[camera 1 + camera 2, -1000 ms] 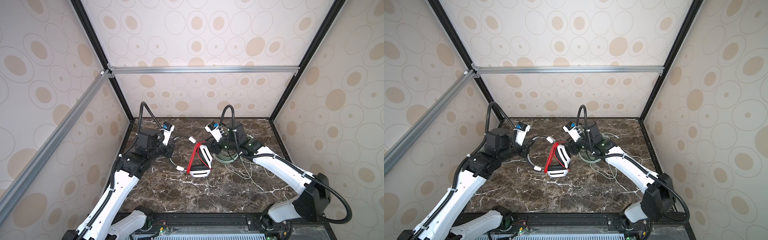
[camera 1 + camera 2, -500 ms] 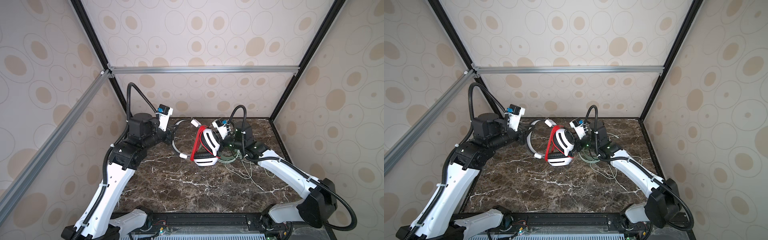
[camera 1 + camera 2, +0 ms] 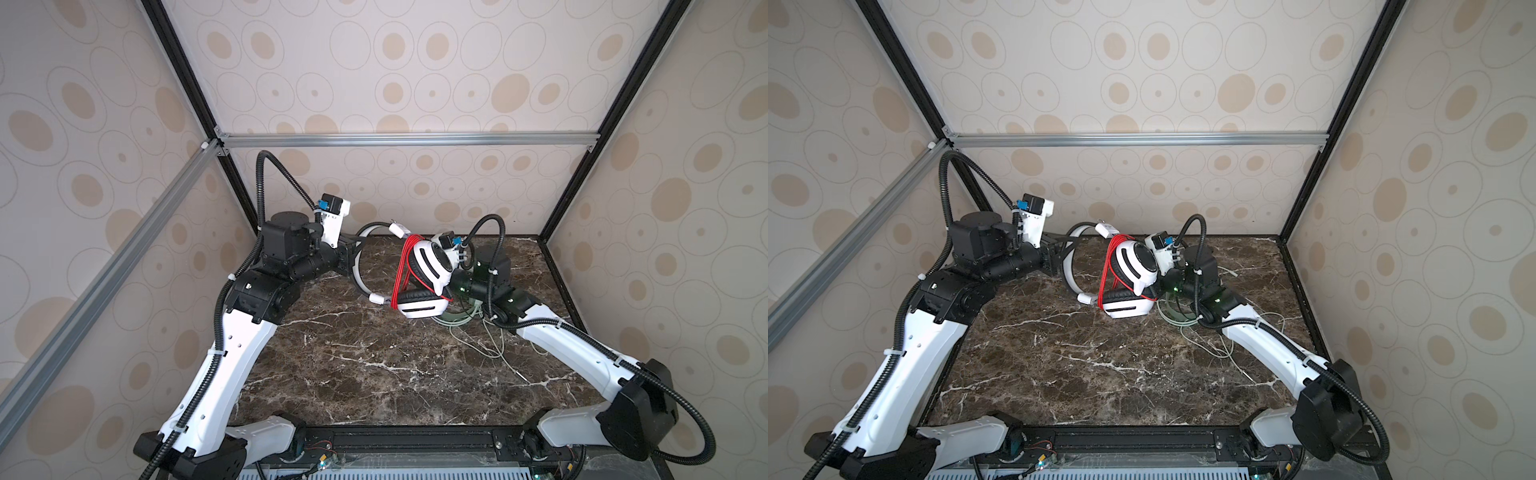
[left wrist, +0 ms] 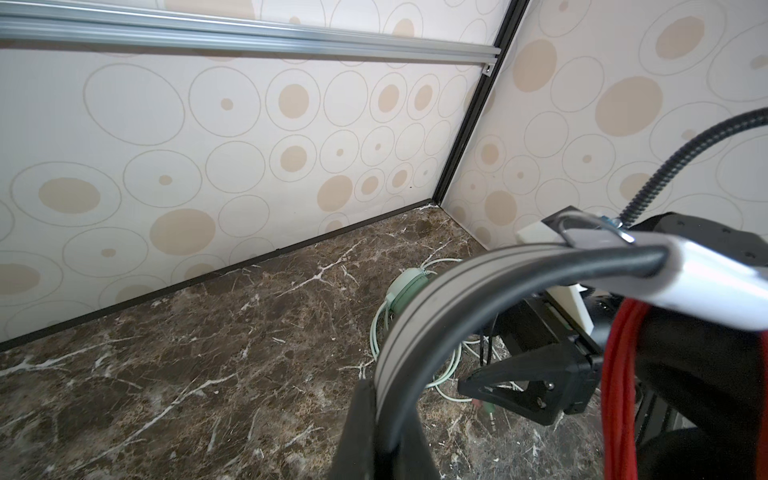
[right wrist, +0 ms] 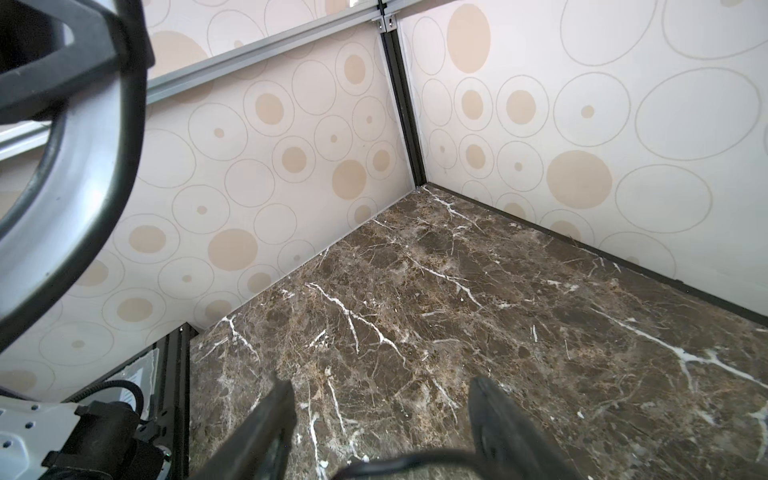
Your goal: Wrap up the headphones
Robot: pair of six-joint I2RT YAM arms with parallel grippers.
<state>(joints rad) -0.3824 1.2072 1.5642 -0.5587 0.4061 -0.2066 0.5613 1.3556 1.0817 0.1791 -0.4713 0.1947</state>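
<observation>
The left hand (image 3: 355, 255) is closed on the grey-and-black headband (image 4: 405, 328) of the white headset (image 3: 432, 266). In the left wrist view the band is seen pinched between its fingers (image 4: 353, 428). From this hand the band is arced towards 3 o'clock in both top views, where the two white ear cups with black pads are carried. One ringed cup is turned up and tilted, and the other is hung at 6 o'clock of it, low over the surface (image 3: 374, 365); whether it touches cannot be told. The thin red cable (image 3: 404, 266) is wound in several loops round the headset, between band and cups. The right hand (image 5: 382, 415) is held open, its two fingers set apart with a thin dark curved strand seen low between them, in front of the surface. In both top views it is hidden behind the upper cup, at 3 o'clock of it. The mint-green headset (image 4: 409, 286) is laid on the surface at about 4 o'clock of the white one, partly covered by the right arm. Its pale green cable (image 4: 374, 332) is spread loose towards 5 o'clock. All of this is placed on the far half of the surface, between 12 and 1 o'clock of its centre
</observation>
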